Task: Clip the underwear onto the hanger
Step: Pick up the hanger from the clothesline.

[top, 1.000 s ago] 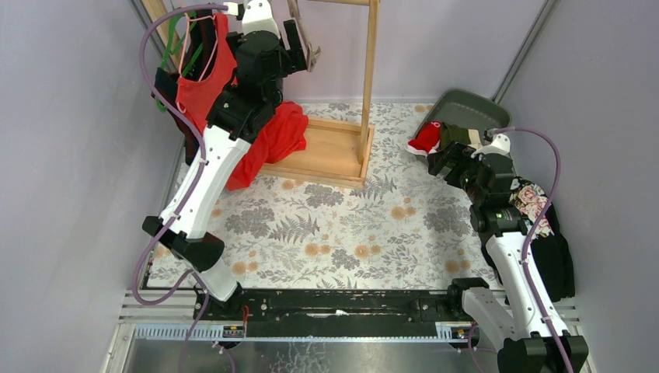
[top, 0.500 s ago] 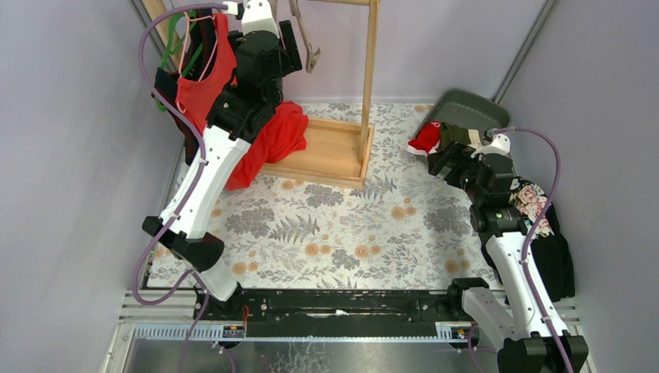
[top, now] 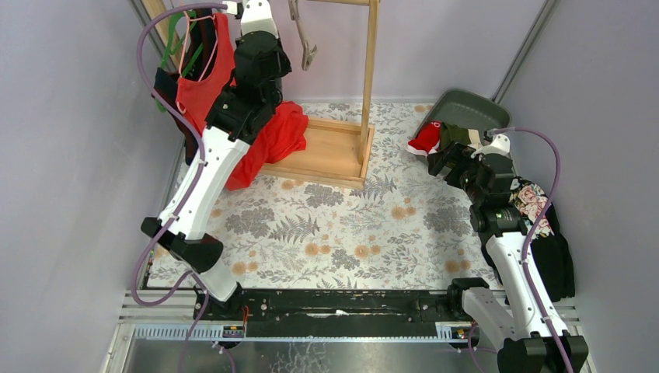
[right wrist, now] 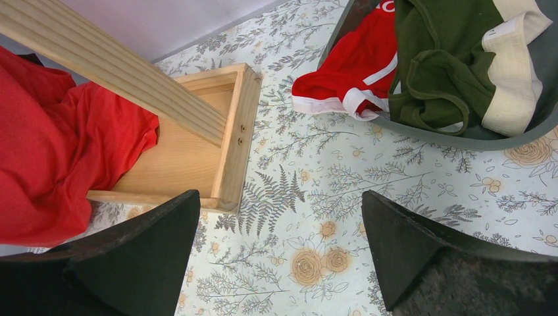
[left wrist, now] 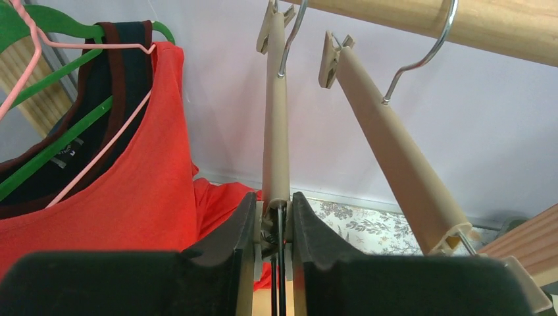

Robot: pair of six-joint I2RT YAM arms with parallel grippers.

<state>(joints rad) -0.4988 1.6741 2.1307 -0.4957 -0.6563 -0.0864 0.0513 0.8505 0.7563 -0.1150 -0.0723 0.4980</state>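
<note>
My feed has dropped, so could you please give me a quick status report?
Left gripper shut on hanger; right gripper open, empty. Red briefs over bin rim, green briefs inside, unclipped. Nothing blocks right gripper's path.

**Layout: rack just left of centre, bin far right**

- The light wooden garment rack [top: 370,85] stands just left of centre on the floral-print counter [top: 350,225]. Its round wooden rail [left wrist: 395,16] runs across the top.
- The first beige plastic clip hanger [left wrist: 276,118] and the second beige plastic clip hanger [left wrist: 388,145] hang side by side on the rail. The left jaws are clamped on the first one's lower end.
- Left of them, the large red tank top [left wrist: 131,197] hangs on a thin pink wire hanger [left wrist: 102,145]. A dark garment [left wrist: 122,59] on a green plastic hanger [left wrist: 39,23] sits behind it.
- A red fabric heap [right wrist: 59,145] lies over the left end of the rack's wooden base tray [right wrist: 237,131].
- The grey-green oval plastic bin [top: 474,103] sits far right.
- The bright red briefs [right wrist: 355,66] drape over the bin's left rim. The dark olive green briefs with cream waistband [right wrist: 454,59] lie inside, touching them on the right.
- The right jaws hang spread wide above the counter, just on the near side of the bin.
- The black floral cloth [top: 532,202] lies at the right edge beside the right arm.
</note>
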